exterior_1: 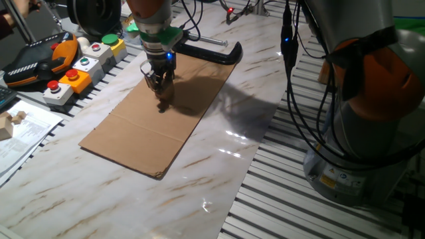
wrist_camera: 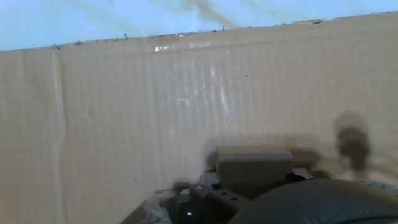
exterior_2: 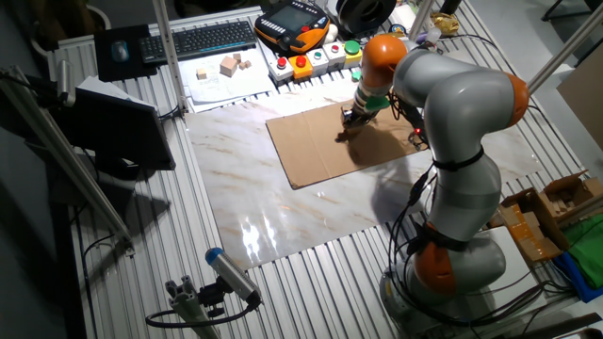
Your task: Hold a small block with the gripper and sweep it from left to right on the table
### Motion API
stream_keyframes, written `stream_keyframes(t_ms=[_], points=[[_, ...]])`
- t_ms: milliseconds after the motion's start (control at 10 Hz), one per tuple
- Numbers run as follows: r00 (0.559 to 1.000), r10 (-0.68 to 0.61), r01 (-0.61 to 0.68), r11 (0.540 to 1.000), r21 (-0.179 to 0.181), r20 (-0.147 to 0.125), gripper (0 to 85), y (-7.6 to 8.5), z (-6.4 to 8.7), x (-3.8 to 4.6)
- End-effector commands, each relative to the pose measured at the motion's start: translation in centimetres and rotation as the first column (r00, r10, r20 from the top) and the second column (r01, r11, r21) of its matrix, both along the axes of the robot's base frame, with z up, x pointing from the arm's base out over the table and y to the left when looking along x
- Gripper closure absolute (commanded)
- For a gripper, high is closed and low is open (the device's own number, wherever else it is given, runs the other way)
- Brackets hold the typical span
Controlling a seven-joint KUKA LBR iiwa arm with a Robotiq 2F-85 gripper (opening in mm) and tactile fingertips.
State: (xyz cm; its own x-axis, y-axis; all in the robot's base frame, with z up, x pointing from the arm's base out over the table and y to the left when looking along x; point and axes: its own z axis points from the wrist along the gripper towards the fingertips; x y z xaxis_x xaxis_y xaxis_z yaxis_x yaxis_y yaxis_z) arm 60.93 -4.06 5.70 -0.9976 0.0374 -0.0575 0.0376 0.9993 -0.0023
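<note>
Small block [wrist_camera: 254, 163] sits low between the jaws, clamped, a little above the cardboard sheet [exterior_1: 133, 143] surface. Gripper [exterior_1: 160, 83] hangs over the sheet's middle, close to the button boxes [exterior_1: 80, 73]. You've got the grab done; sweep across the worktop [exterior_1: 219, 172] looks barely begun, imo.

In the hand view the small tan wooden block [wrist_camera: 254, 167] is blurred, its lower part hidden behind dark gripper parts. In both fixed views the black two-fingered gripper [exterior_1: 160, 83] holds the block between its fingers.
</note>
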Motion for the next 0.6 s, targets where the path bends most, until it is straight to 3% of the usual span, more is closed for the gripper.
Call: stream_keyframes(t_ms=[0,500], points=[[1.0,0.0,0.0,1.0,0.0,0.0,84.3,0.2,-0.03,-0.02],[1.0,-0.006,0.006,1.0,-0.003,0.004,84.3,0.85,-0.36,-0.08]])
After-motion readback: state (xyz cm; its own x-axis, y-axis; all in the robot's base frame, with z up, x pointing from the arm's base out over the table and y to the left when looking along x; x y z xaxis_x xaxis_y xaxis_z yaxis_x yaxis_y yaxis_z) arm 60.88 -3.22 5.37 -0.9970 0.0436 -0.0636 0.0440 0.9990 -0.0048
